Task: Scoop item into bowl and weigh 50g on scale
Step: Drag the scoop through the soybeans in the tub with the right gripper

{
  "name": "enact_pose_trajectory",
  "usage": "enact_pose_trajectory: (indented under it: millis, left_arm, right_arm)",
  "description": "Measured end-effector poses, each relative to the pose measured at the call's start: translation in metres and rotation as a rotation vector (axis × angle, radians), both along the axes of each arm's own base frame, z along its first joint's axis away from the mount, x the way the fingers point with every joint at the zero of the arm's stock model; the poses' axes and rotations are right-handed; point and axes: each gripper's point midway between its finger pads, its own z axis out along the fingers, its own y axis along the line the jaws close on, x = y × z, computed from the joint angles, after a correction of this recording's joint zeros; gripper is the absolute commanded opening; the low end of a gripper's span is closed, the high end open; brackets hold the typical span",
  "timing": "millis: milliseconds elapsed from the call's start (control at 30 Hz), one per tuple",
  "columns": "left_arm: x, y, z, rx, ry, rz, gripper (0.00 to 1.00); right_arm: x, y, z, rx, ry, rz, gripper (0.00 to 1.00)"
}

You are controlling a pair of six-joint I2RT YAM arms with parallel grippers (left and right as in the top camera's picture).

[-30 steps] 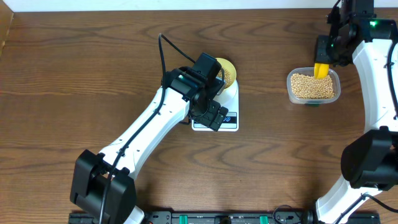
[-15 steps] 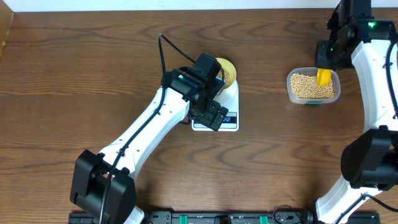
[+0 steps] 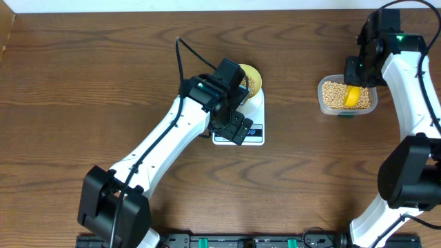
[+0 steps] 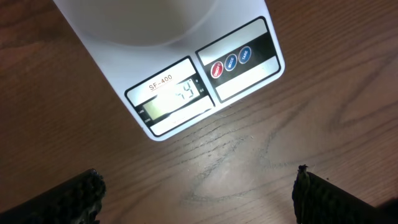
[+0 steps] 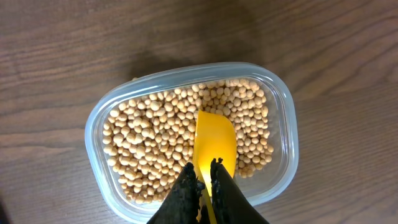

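The small round tan beans (image 5: 155, 143) lie in the clear rounded-rectangular plastic tub (image 5: 287, 155) at the far right. The bright yellow scoop (image 5: 216, 140) rests empty on them, its handle pinched by the right tool (image 5: 205, 177): scooping is in hand. Next it should dig, lift level and travel left to the pale yellow bowl (image 3: 253, 79) on the white digital scale (image 4: 180, 93), beside the wide-spread left tool (image 4: 199, 199).

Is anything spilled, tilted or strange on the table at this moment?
Nothing stands out. The beans all lie inside the clear tub and the bowl, and I see none on the wood nearby. The yellow scoop rests on them, held by the right gripper. The bowl sits on the scale.
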Motion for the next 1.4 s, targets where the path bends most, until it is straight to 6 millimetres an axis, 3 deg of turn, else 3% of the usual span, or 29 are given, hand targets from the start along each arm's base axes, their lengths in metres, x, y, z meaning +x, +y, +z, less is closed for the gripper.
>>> enact_pose_trajectory:
  millis: [267, 400, 500, 733, 867, 1000, 1233, 1400]
  left_arm:
    - [0.000, 0.000, 0.000, 0.000, 0.000, 0.000, 0.98]
    - [0.000, 0.000, 0.000, 0.000, 0.000, 0.000, 0.98]
    - [0.000, 0.000, 0.000, 0.000, 0.000, 0.000, 0.98]
    - [0.000, 0.000, 0.000, 0.000, 0.000, 0.000, 0.98]
    - [0.000, 0.000, 0.000, 0.000, 0.000, 0.000, 0.98]
    - [0.000, 0.000, 0.000, 0.000, 0.000, 0.000, 0.98]
    - [0.000, 0.000, 0.000, 0.000, 0.000, 0.000, 0.98]
    - [0.000, 0.000, 0.000, 0.000, 0.000, 0.000, 0.98]
  right_arm:
    - [-0.006, 0.000, -0.005, 0.003, 0.026, -0.006, 0.10]
    - [-0.013, 0.001, -0.011, 0.011, 0.052, -0.026, 0.01]
    - [-0.015, 0.001, -0.014, 0.019, 0.059, -0.048, 0.01]
    - [-0.023, 0.008, -0.018, 0.059, 0.088, -0.066, 0.13]
    - [-0.024, 0.010, -0.019, 0.070, 0.092, -0.070, 0.13]
    - [-0.024, 0.010, -0.019, 0.073, 0.092, -0.070, 0.01]
    - [-0.023, 0.009, -0.019, 0.069, 0.090, -0.074, 0.09]
    - [-0.022, 0.007, -0.018, 0.052, 0.082, -0.072, 0.10]
